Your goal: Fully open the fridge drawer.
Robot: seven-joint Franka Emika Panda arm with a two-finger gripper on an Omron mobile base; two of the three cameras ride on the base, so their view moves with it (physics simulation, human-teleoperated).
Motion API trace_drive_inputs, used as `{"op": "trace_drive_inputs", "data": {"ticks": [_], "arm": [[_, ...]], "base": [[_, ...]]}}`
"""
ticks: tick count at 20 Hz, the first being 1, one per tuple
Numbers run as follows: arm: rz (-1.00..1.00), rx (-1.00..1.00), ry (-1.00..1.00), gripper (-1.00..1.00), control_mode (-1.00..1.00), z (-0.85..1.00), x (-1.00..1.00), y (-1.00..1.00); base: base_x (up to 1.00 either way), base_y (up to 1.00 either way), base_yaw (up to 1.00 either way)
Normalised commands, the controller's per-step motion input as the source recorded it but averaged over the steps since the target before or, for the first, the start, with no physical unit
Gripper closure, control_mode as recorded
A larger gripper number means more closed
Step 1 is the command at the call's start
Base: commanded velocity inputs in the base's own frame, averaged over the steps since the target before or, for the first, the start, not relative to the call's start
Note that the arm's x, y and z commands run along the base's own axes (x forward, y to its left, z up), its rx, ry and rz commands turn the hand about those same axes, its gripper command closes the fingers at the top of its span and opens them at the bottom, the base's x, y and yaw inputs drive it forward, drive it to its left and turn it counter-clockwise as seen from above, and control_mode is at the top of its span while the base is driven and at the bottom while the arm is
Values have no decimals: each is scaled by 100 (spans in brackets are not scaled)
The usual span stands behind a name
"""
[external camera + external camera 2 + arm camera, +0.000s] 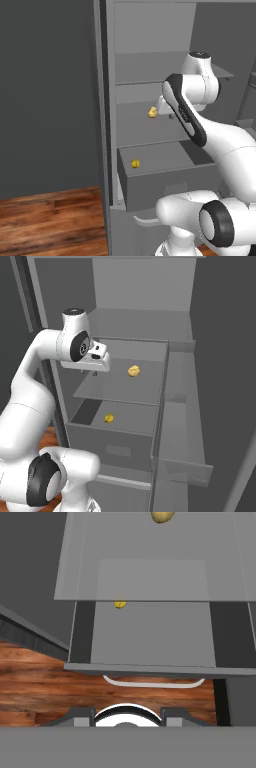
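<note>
Gripper (95, 372) up over the shelf level, well above the fridge drawer (170, 182), holding nothing. Jaws stand open, tips well apart. Drawer sits below and a bit ahead of the hand, pulled partway out, small yellow item (108, 418) inside near the back. Recessed handle (118, 450) low on the front panel, far under the gripper.

Risks from here, just guessing:
- dropping straight down and clipping the glass shelf (150, 577) edge
- grabbing the pale curved handle (152, 683) on the panel underneath instead
- shallow recess, so fingers slipping out mid-pull and leaving the drawer short of full travel
</note>
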Motion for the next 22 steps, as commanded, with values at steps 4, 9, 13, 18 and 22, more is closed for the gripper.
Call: {"op": "trace_drive_inputs", "data": {"ticks": [4, 9, 13, 18, 22], "arm": [[0, 0, 0, -100, -100, 0, -4, 0], [0, 0, 3, -100, -100, -4, -13, 0], [0, 0, 3, -100, -100, -9, -24, -2], [0, 0, 1, -100, -100, -6, -33, -7], [0, 0, 0, -100, -100, -2, -18, -4]], "base": [[0, 0, 0], [0, 0, 0], [0, 0, 0], [0, 0, 0], [0, 0, 0]]}}
